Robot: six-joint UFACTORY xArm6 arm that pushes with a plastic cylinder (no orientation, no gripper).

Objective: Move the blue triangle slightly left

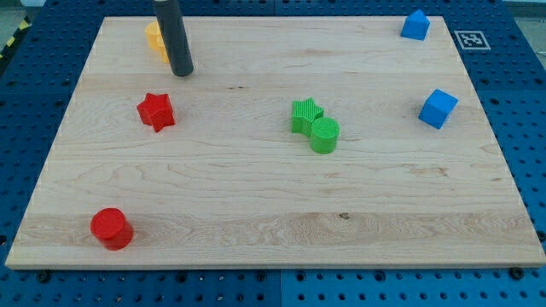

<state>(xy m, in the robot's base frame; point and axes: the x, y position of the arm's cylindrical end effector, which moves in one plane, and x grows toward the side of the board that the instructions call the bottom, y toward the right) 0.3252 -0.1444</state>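
The blue triangle (415, 26) sits at the view's top right, near the board's far corner. A blue cube (438, 108) lies below it by the right edge. My tip (182, 73) rests on the board at the view's top left, far to the left of both blue blocks. It stands just right of and below a yellow block (154, 37), which the rod partly hides. I cannot tell whether the tip touches the yellow block.
A red star (156, 111) lies below my tip. A red cylinder (112, 228) sits at the bottom left. A green star (305, 113) and a green cylinder (324, 135) touch near the middle of the wooden board (256, 213).
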